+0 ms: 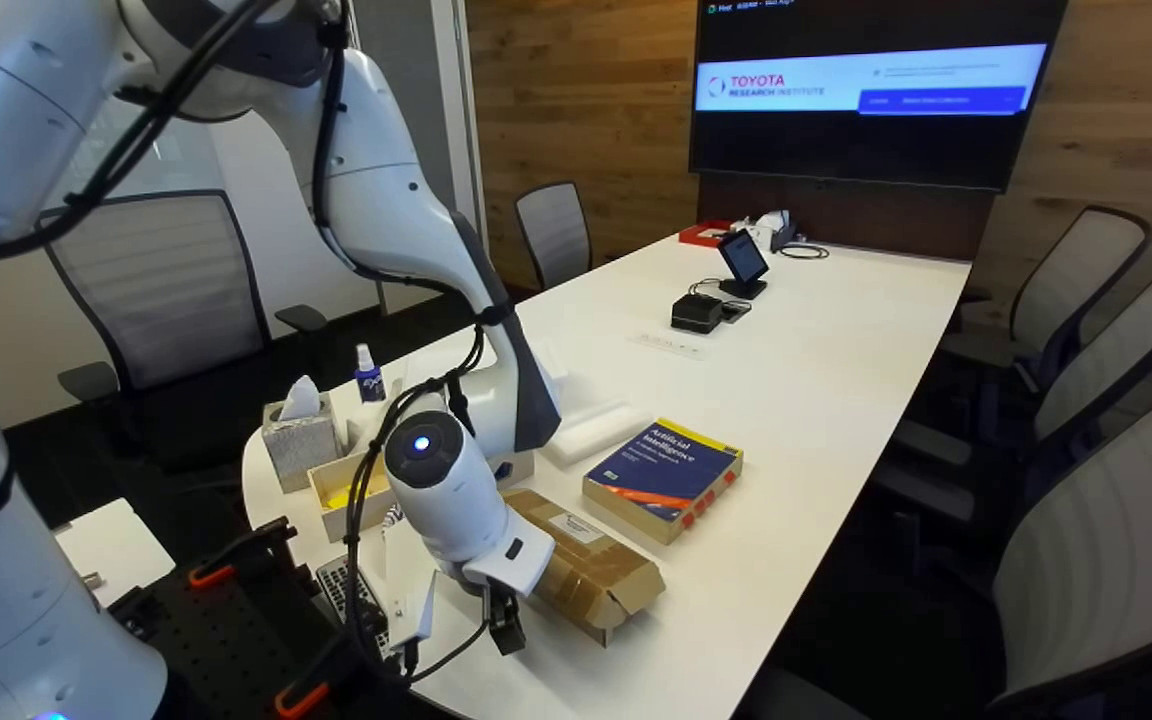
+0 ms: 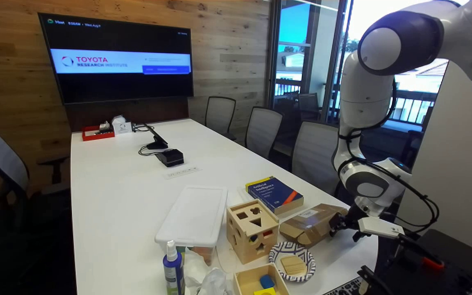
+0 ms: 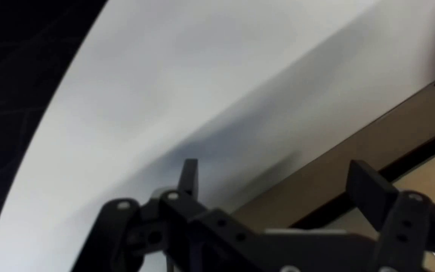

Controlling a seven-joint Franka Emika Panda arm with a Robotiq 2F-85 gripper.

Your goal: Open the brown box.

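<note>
Looks like the flat brown cardboard box [image 1: 596, 562] hasn't been opened yet, so it's all left to be done, black two-fingered hand [image 3: 275, 175] spread beside it.

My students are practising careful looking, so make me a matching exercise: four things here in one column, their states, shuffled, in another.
Things:
1. rectangular tan cardboard box
2. round blue-and-white patterned plate
3. pale wooden cube
4. black two-fingered gripper

States:
A. jaws apart
B. holding flat tan pieces
C. pierced with shaped holes
D. white label on top

Pairs: 1-D, 2-B, 3-C, 4-A
</note>
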